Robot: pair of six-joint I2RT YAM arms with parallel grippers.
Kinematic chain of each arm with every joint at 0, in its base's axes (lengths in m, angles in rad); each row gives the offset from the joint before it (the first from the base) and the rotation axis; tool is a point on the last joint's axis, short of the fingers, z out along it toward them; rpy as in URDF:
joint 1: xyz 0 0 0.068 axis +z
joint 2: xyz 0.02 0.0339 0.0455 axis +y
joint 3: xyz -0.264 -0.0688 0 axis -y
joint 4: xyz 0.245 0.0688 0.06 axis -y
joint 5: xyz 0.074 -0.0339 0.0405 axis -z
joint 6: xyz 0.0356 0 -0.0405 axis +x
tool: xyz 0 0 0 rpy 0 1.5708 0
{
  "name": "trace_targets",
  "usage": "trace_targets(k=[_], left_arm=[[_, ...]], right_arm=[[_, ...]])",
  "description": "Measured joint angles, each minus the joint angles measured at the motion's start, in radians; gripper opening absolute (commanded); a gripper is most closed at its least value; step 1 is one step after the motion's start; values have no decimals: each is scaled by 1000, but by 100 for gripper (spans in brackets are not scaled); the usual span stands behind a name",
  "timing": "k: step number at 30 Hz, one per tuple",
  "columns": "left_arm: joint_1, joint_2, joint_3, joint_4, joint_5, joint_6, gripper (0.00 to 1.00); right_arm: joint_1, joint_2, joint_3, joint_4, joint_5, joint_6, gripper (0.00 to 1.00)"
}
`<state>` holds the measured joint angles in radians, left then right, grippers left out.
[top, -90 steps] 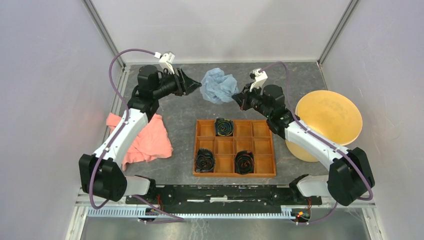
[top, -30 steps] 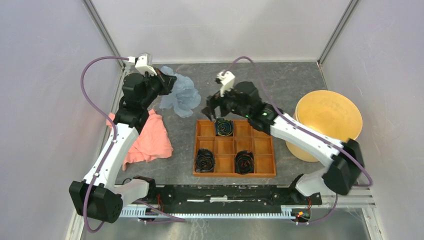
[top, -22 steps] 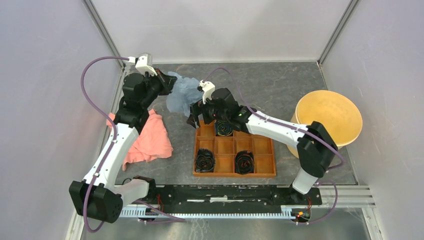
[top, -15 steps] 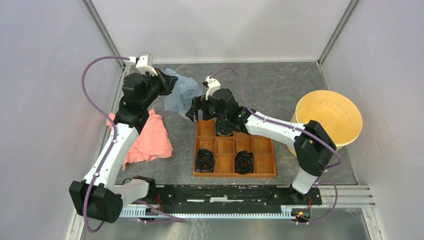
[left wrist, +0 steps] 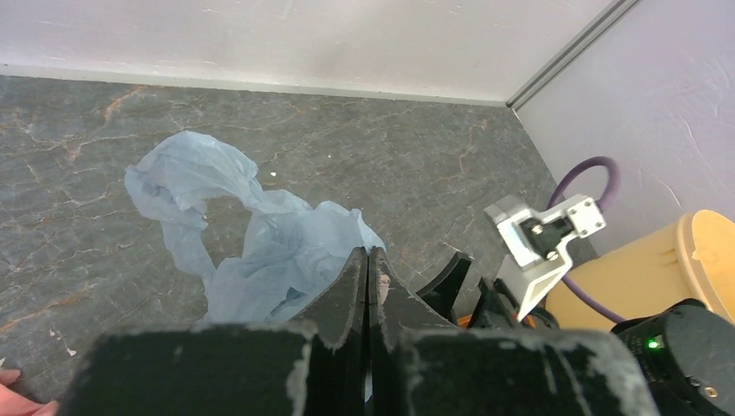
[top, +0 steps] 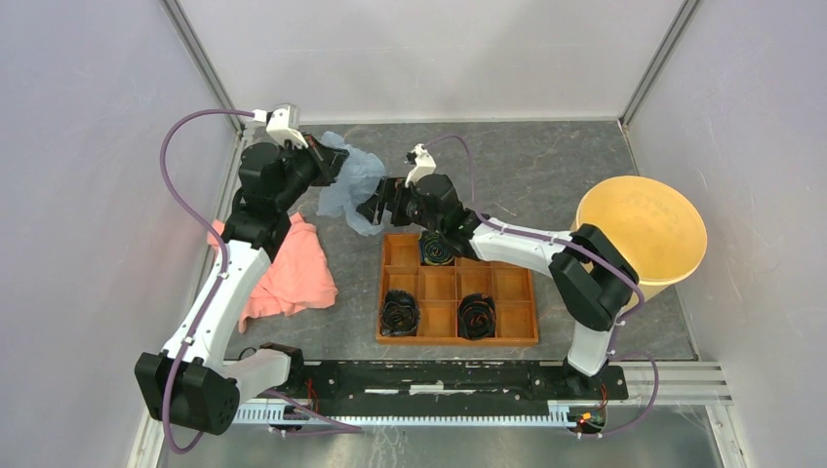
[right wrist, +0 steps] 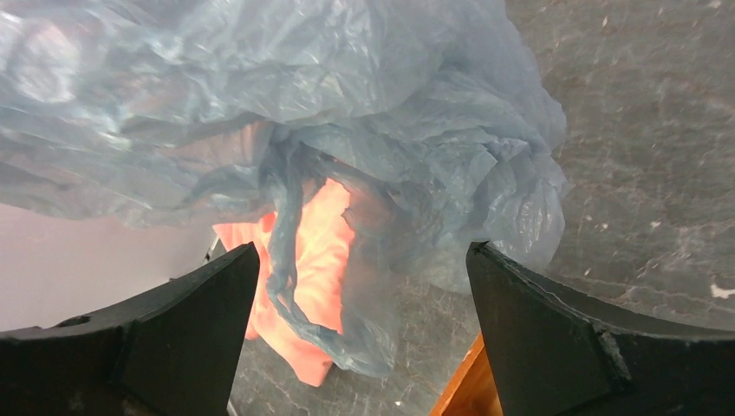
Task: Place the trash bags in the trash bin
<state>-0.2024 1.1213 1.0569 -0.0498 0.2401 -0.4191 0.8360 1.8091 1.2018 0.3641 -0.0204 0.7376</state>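
- Trash bag (top: pixel 351 183): pale blue film, crumpled; hangs from L claw (top: pixel 334 164) over far-left part of worktop (top: pixel 546 166), lower folds just beyond tray's far-left corner.
- L claw: clamped fully together on bag film, fingers (left wrist: pixel 351 290) pressed flat, no gap.
- R claw (top: pixel 374 205): spread wide, grips nothing; comes in from the right at bag's lower end, fingers (right wrist: pixel 182 338) either side of the dangling folds. Can't tell if touching.
- Trash bin (top: pixel 644 229): yellow-tan bucket at right edge of worktop, well apart from bag.
- Orange tray (top: pixel 507 255): mid-worktop, betw. bag and bin; black rolls (top: pixel 438 248) in 3 compartments.
- Pink cloth (top: pixel 288 273): lies left of tray, under L arm; shows thru bag film in R wrist view.
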Motion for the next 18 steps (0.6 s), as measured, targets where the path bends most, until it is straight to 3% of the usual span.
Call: trace_targets(k=[8, 11, 13, 17, 18], left_arm=[[2, 0, -1, 0, 3, 0, 2], [6, -3, -5, 0, 4, 0, 2], [7, -4, -7, 0, 5, 0, 2], [7, -19, -21, 6, 0, 0, 2], [7, -27, -25, 8, -5, 0, 2]], right_arm=[[6, 24, -63, 11, -2, 21, 96], [6, 42, -63, 17, -5, 22, 83], [6, 53, -63, 27, -8, 25, 70], [1, 59, -63, 52, -27, 34, 12], [-2, 59, -66, 68, -32, 38, 1]])
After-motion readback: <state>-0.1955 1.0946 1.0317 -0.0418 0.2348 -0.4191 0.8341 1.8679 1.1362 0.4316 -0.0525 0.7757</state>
